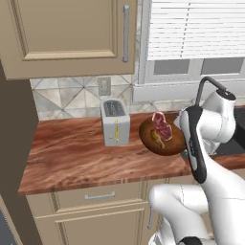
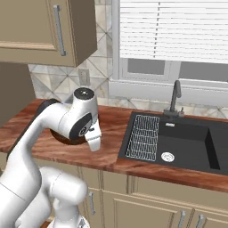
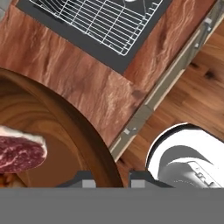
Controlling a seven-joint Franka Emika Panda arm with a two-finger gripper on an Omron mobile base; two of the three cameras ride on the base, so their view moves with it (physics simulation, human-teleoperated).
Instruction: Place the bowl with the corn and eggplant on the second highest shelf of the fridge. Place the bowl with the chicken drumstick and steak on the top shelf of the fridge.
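The brown wooden bowl [image 1: 165, 141] hangs tilted over the counter, its inside facing the left base camera. The red marbled steak [image 1: 161, 125] and the yellowish chicken drumstick [image 1: 156, 137] lie in it. My gripper [image 3: 111, 180] is shut on the bowl's rim [image 3: 94, 144], one fingertip inside and one outside. In the hand view the steak [image 3: 19, 153] lies at the left, inside the bowl. In the right base view the arm hides most of the bowl [image 2: 66, 139]. The bowl with the corn and eggplant and the fridge shelves are out of view.
A silver toaster [image 1: 115, 122] stands on the wooden counter [image 1: 76, 153], left of the bowl. To the right is the black sink [image 2: 187, 144] with a wire rack [image 2: 143, 136] and a faucet [image 2: 175, 100]. Wall cabinets [image 1: 67, 33] hang above.
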